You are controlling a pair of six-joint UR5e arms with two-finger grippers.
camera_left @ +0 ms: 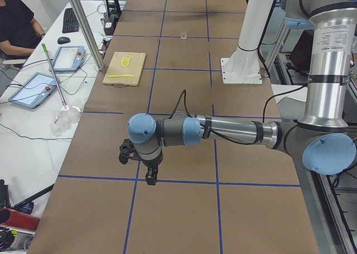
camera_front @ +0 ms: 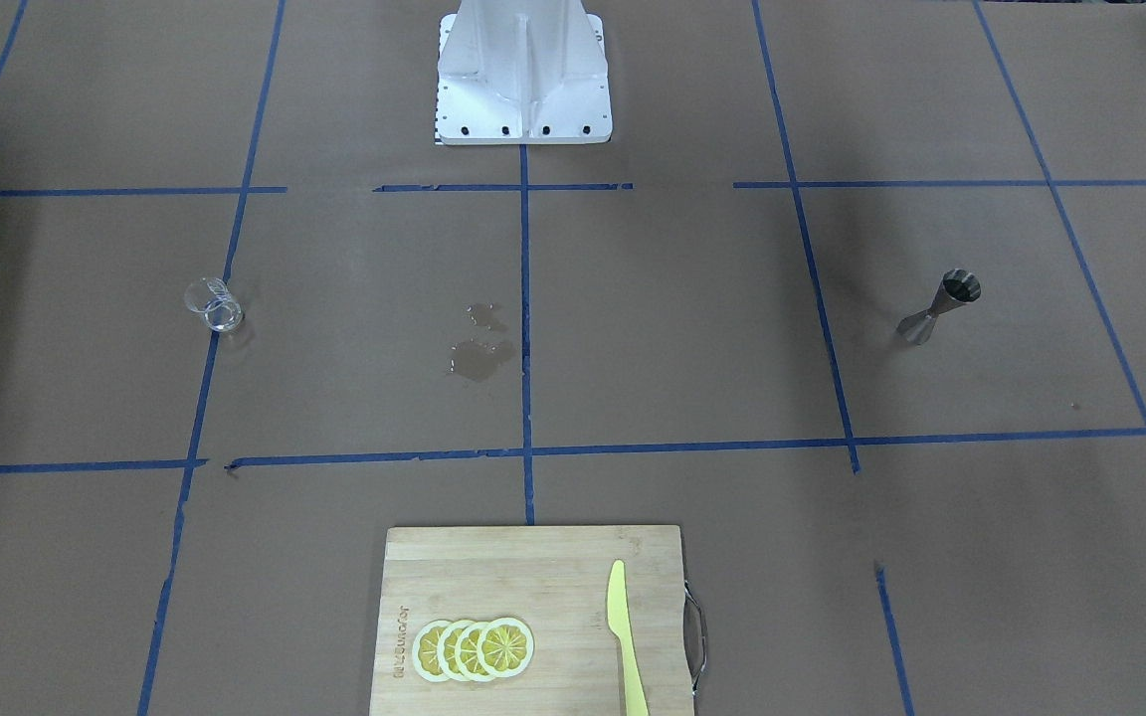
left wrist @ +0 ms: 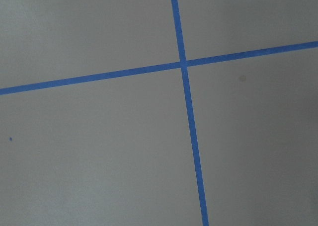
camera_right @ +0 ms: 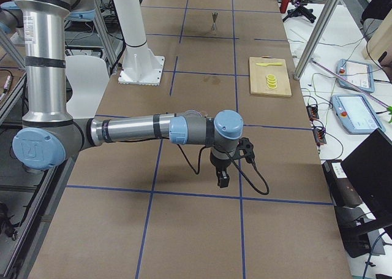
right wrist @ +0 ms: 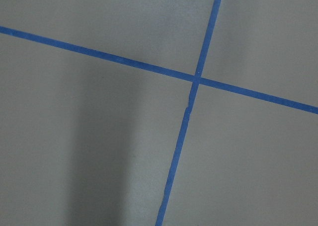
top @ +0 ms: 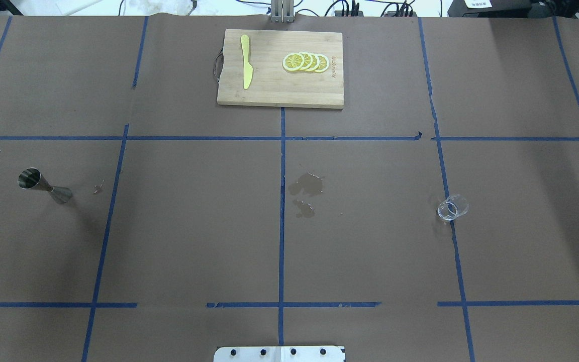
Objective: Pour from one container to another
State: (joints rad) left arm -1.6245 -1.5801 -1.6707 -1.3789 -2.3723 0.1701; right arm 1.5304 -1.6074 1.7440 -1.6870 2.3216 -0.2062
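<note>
Brown paper covers your table (top: 194,226), gridded with blue tape (top: 282,241). Out on the robot's right, the cup (top: 453,207) stands upright, right on a tape line, clear and untouched. Far across on the robot's left, well apart from it, the jigger (top: 43,185) stands upright too, wide cone on top. Between the two, just beside the centre tape line, you've got a dark wet patch (top: 307,186) on the paper.

At the far edge from the robot sits a wooden board (top: 279,95): four overlapping lemon slices (top: 305,62) on one side, a yellow knife (top: 246,68) on the other.

Now the arms. Both reach out high over the table ends, nowhere near either vessel. The left gripper (camera_left: 149,176) points down above the paper near a tape line; the right gripper (camera_right: 222,179) hangs the same way at its end. They show only from the side views, so I cannot tell how either set of jaws stands. Both wrist cameras give you just paper and a tape crossing.
</note>
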